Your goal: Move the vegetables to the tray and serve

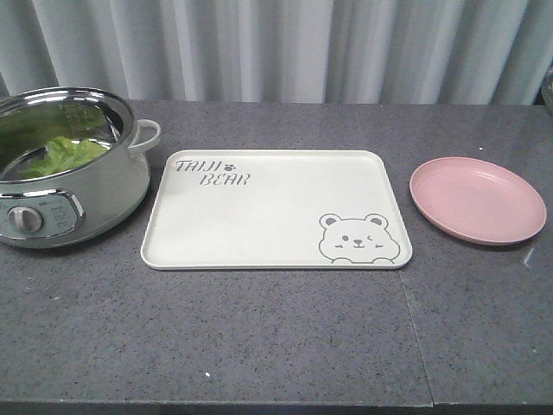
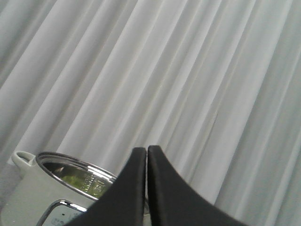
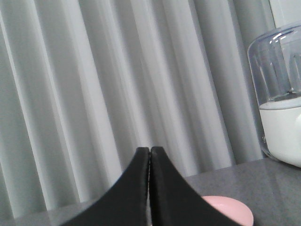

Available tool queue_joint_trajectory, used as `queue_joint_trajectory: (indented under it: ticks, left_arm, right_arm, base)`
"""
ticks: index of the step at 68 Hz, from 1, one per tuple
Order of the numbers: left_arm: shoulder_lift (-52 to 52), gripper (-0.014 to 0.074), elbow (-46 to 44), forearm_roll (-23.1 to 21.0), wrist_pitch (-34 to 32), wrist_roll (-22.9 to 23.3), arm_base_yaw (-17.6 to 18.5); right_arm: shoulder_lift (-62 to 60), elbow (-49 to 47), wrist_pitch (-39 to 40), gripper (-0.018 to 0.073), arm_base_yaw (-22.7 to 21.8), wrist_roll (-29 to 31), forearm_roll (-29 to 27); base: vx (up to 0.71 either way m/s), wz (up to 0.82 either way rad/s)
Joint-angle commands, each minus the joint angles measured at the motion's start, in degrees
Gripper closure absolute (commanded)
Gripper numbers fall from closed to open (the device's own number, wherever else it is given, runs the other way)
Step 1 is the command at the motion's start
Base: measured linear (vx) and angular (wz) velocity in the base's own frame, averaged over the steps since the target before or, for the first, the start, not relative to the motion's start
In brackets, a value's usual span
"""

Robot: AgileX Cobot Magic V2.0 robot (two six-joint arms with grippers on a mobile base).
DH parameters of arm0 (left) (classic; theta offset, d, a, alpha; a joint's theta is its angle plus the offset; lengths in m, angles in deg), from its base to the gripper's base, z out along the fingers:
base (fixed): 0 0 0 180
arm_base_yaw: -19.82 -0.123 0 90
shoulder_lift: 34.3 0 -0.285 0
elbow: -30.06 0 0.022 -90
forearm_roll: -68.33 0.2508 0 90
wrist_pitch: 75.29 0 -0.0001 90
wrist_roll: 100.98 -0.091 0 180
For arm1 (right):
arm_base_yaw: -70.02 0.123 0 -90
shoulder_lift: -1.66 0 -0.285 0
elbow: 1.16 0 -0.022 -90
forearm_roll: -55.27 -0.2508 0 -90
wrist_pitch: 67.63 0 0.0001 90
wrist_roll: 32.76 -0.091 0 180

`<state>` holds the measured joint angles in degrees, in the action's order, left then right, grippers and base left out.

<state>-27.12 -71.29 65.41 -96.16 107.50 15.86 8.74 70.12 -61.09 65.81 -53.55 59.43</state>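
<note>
Looks like a staged kitchen corner rather than a lived-in home kitchen. Grey speckled counter (image 1: 259,346) with a seam, set before a pale pleated curtain (image 1: 285,43) that fills the whole background in all three views. Kitchen things laid out neatly on top: an electric pot (image 1: 95,203) with a steel rim and a dial, lettuce (image 1: 65,154) inside it, a cream tray (image 1: 259,216) with a bear drawing, a pink plate (image 1: 477,201). Near the plate, in the right wrist view, a white appliance (image 3: 282,127) under a clear dome.
</note>
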Motion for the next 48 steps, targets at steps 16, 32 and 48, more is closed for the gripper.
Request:
queue_joint_trajectory:
  ticks: [16,32,48]
  left_arm:
    - [0.3,0.0602,-0.1,-0.1,-7.3,2.9,0.2]
    - [0.3,0.0580,-4.1,2.3,-2.9,3.3,0.2]
    - [3.1,0.0468,-23.8,7.8,27.4,2.7,0.2]
  right_arm:
    - [13.8,-27.3,-17.1,0.0564,-0.3,3.5,0.1]
    - [26.2,-38.7,-22.6,0.0550,-0.3,10.8,-2.0]
    - [31.9,-40.4,-22.2,0.0313,-0.3,29.3,-17.1]
  base:
    - [0.00,0.00]
    - [0.00,0.00]
    - [0.00,0.00]
